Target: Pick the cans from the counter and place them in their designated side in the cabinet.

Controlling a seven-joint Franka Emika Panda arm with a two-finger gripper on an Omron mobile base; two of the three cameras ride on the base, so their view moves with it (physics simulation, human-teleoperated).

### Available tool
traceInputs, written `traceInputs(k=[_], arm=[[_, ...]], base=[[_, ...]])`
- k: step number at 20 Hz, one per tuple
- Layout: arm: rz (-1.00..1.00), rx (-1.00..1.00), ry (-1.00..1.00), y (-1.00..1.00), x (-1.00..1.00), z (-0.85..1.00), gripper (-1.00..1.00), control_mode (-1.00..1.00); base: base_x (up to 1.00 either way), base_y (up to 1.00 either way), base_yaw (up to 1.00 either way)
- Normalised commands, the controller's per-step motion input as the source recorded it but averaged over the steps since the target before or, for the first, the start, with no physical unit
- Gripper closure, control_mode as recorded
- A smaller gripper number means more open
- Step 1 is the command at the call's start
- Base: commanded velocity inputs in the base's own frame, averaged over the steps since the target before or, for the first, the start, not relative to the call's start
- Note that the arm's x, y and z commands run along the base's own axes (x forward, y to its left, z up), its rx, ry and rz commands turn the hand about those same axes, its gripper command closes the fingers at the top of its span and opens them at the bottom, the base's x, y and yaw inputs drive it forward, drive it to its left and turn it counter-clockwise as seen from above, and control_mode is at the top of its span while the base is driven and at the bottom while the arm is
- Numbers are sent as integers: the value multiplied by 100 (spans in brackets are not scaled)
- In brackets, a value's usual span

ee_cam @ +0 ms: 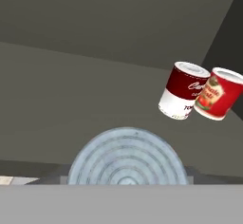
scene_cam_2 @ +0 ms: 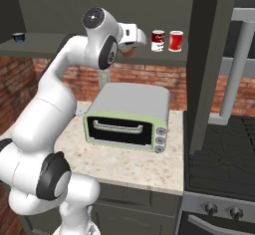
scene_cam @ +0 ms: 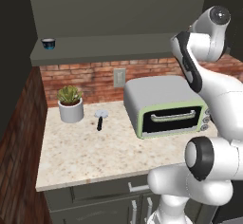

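My gripper (scene_cam_2: 130, 49) is up at the cabinet's shelf board (scene_cam_2: 164, 56), shut on a can with a grey rim and orange-red label (scene_cam_2: 128, 52). The hand view has that can's round grey lid (ee_cam: 126, 159) right at the gripper (ee_cam: 124, 180). A dark red and white can (scene_cam_2: 158, 40) (ee_cam: 183, 91) stands on the shelf to the right of the gripper, apart from it. The pale speckled counter (scene_cam: 90, 154) lies below, and the cabinet shelf (scene_cam: 99, 45) runs across above it.
A brighter red can (scene_cam_2: 176, 41) (ee_cam: 220, 95) stands right beside the dark red one. A tiny blue bowl (scene_cam: 48, 43) is at the shelf's left end. On the counter are a toaster oven (scene_cam: 163, 107), a potted plant (scene_cam: 70, 103) and a small dark-handled tool (scene_cam: 100, 119). A stove (scene_cam_2: 219, 164) is on the right.
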Motion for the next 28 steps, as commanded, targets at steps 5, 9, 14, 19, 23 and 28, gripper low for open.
traceInputs(k=[5, 9, 14, 19, 23, 28], arm=[[0, 0, 0, -5, 19, -12, 100, -100], [0, -1, 0, -9, 23, -11, 100, -100], [0, -1, 0, -9, 23, -7, 100, -100], [0, -1, 0, -7, 24, -9, 100, -100], [0, 0, 0, -6, 28, -6, 100, -100], [0, 0, 0, -6, 24, -7, 100, -100]], base=[[0, 0, 0], [0, 0, 0], [0, 0, 0], [0, 0, 0], [0, 0, 0], [0, 0, 0]])
